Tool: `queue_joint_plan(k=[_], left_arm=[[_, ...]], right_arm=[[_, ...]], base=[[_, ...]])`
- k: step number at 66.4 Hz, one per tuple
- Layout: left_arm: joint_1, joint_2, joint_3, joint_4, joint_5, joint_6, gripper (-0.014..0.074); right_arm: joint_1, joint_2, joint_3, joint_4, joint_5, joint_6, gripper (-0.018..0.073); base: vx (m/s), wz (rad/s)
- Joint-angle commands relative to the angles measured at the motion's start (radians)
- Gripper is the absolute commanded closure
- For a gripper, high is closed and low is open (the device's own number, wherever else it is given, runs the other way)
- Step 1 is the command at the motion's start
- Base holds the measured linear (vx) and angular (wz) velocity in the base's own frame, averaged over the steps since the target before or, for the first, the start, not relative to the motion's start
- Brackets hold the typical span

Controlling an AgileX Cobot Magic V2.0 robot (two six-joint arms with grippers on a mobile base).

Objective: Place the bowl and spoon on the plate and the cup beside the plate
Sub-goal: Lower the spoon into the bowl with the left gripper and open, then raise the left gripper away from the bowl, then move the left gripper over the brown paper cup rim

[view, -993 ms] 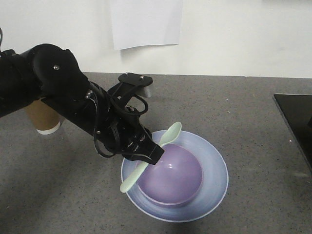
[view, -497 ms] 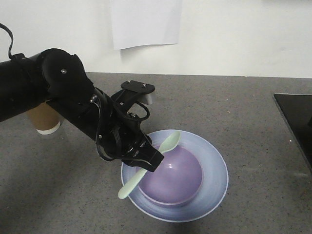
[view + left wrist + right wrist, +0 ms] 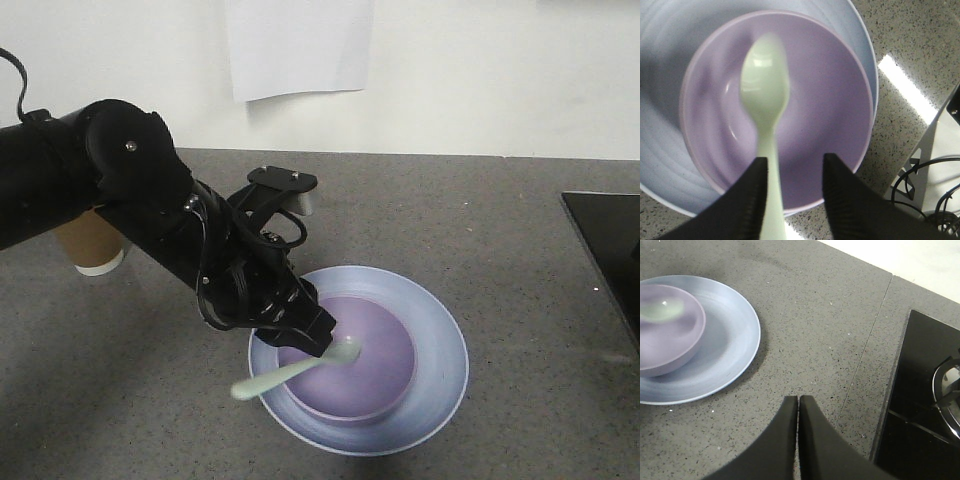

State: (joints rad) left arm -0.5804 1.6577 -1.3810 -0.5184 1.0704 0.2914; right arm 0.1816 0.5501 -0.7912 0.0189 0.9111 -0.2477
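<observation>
Left hand open over the bowl, spoon loose between its fingers, blurred, scoop in the bowl, handle over the rim toward 8 o'clock in the front view. I see the bowl on the plate. Right hand clenched, empty, hovering over the surface. Cup at 10 o'clock, behind the left arm, which I judge nearer for the cup.

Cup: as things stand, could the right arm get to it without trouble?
Probably not. The cup stands at the far side of the counter, mostly hidden behind the left arm, which stretches over the plate and bowl. The right gripper, fingers shut, hangs beyond the plate's other side, so that arm blocks the way across.
</observation>
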Motion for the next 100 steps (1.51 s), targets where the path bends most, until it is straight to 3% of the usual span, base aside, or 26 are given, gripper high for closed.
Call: queue_joint_plan(k=[1, 8, 17, 28, 38, 45, 52, 65, 75, 85, 100], left_arm=[[-0.004, -0.039, -0.027, -0.038, -0.028, -0.009, 0.0205], [-0.004, -0.039, -0.027, -0.04, -0.028, -0.009, 0.0143], [-0.004, -0.042, -0.027, -0.07, -0.029, -0.009, 0.0137], [-0.004, -0.082, -0.029, -0.061, -0.054, -0.009, 0.0181], [-0.004, -0.151, -0.063, 0.015, -0.056, -0.037, 0.0254], [-0.004, -0.215, -0.099, 0.14, -0.056, -0.108, 0.0331], [-0.004, -0.303, -0.115, 0.361, -0.057, -0.21, 0.0435], [-0.002, -0.466, -0.115, 0.9, 0.013, -0.468, 0.0602], [-0.001, -0.554, -0.115, 1.246, 0.057, -0.652, 0.0604], [-0.001, -0.587, -0.115, 1.408, 0.064, -0.749, 0.06], [-0.001, -0.588, -0.115, 1.431, -0.014, -0.766, 0.0498]], right_arm=[[-0.006, 0.004, -0.025, -0.005, -0.068, 0.01, 0.0565], [-0.006, 0.004, -0.025, -0.005, -0.069, 0.012, 0.0565], [-0.006, 0.004, -0.025, -0.005, -0.069, 0.012, 0.0565], [-0.006, 0.004, -0.025, -0.005, -0.078, 0.012, 0.0565], [-0.006, 0.004, -0.025, -0.003, -0.087, 0.012, 0.0565], [-0.006, 0.004, -0.025, -0.001, -0.088, 0.012, 0.0565], [-0.006, 0.004, -0.025, -0.001, -0.089, 0.012, 0.0565], [-0.006, 0.004, -0.025, 0.003, -0.092, 0.012, 0.0565], [-0.006, 0.004, -0.025, 0.003, -0.1, 0.012, 0.0565], [-0.006, 0.004, -0.025, 0.004, -0.122, 0.012, 0.0565], [-0.006, 0.004, -0.025, 0.01, -0.139, 0.013, 0.0565]], base=[[0.0, 0.0], [0.0, 0.0], [0.0, 0.0], [0.0, 0.0], [0.0, 0.0], [0.0, 0.0], [0.0, 0.0], [0.0, 0.0], [0.0, 0.0], [0.0, 0.0], [0.0, 0.0]])
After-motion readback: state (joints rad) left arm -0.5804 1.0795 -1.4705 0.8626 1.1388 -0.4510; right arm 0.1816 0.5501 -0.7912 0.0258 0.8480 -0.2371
